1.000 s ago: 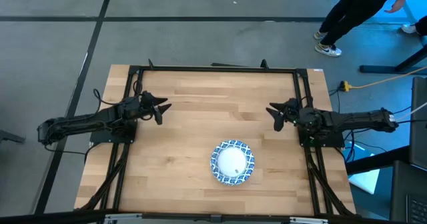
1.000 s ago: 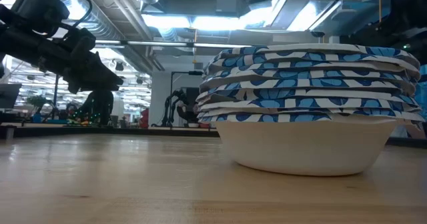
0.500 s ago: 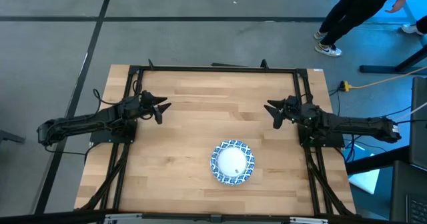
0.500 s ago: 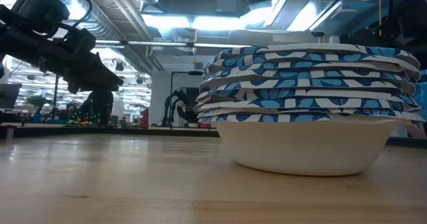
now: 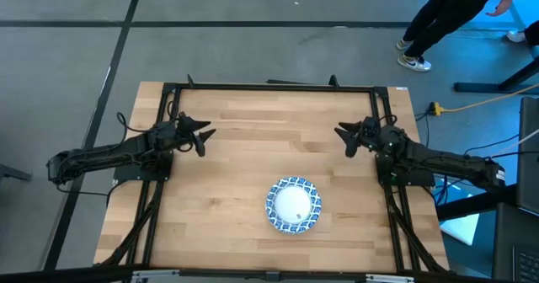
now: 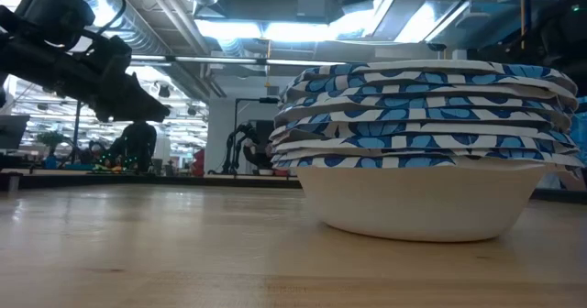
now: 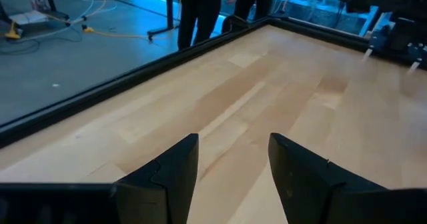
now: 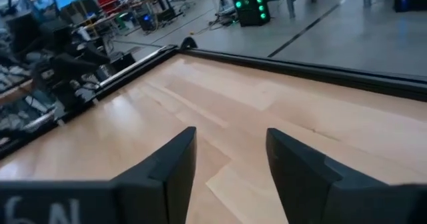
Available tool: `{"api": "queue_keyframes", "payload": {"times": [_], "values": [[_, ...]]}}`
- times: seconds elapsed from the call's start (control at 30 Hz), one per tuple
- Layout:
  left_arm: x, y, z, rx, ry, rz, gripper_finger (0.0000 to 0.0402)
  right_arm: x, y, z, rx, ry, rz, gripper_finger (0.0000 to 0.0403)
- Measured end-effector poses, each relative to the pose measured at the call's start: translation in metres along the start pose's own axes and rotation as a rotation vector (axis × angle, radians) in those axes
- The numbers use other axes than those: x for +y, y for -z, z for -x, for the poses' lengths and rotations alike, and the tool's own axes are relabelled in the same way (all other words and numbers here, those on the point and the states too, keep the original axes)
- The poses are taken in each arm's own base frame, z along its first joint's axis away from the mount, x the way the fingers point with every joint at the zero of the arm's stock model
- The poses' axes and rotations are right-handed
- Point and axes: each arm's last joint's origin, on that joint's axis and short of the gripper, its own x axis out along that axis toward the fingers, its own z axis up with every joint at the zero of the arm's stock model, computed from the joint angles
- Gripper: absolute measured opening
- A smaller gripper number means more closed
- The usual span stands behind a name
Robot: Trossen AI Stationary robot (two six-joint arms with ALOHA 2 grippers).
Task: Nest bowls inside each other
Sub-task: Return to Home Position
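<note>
The bowls point(image 5: 294, 205) stand nested in one stack near the table's near edge, a little right of centre; from above only the top bowl's white inside and blue-patterned rim show. In the low view the bowl stack point(image 6: 425, 152) rests by the lowest bowl's white base on the wood, with several patterned rims layered above. My left gripper point(image 5: 205, 140) hovers open by the table's left side, far from the stack. My right gripper point(image 5: 344, 137) hovers open by the right side. Each wrist view shows only bare wood between the spread left fingers point(image 7: 232, 159) and right fingers point(image 8: 230, 154).
A black frame point(image 5: 269, 87) runs along the table's far, left and right sides. Bare wood lies between the two grippers. A person's legs point(image 5: 438, 22) stand on the floor beyond the far right corner, off the table.
My right arm has swung its gripper a little toward the table's far edge and turned, its rear part moving toward the near side. The bowl stack and my left arm have kept still.
</note>
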Motion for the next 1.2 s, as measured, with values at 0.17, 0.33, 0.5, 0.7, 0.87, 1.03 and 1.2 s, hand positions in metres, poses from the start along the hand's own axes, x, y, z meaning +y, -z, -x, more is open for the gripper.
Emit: {"api": "queue_keyframes", "payload": {"times": [0.17,0.33,0.5,0.7,0.87,1.03,1.2], "values": [[0.0018,-0.0003,0.0001,-0.011,-0.061,-0.017,0.0176,-0.0023,-0.001,-0.0003,-0.012,0.026,-0.016,0.0182],[0.0028,-0.0005,0.0001,-0.018,-0.098,-0.017,0.0176,-0.0039,-0.0017,-0.0003,-0.03,0.072,0.002,0.0182],[0.0028,-0.0006,0.0001,-0.018,-0.098,-0.017,0.0176,-0.0048,0.0003,-0.0003,-0.009,0.082,0.009,0.0182],[0.0028,-0.0005,0.0001,-0.018,-0.099,-0.017,0.0176,-0.0049,0.0006,-0.0003,-0.008,0.083,-0.021,0.0182],[0.0028,-0.0005,0.0001,-0.018,-0.099,-0.017,0.0176,-0.0049,0.0007,-0.0003,-0.007,0.083,-0.021,0.0182],[0.0029,-0.0006,0.0001,-0.018,-0.099,-0.017,0.0176,-0.0049,0.0007,-0.0003,-0.007,0.083,-0.02,0.0182],[0.0029,-0.0006,0.0001,-0.018,-0.099,-0.017,0.0176,-0.0048,0.0005,-0.0003,-0.008,0.083,-0.02,0.0182]]}}
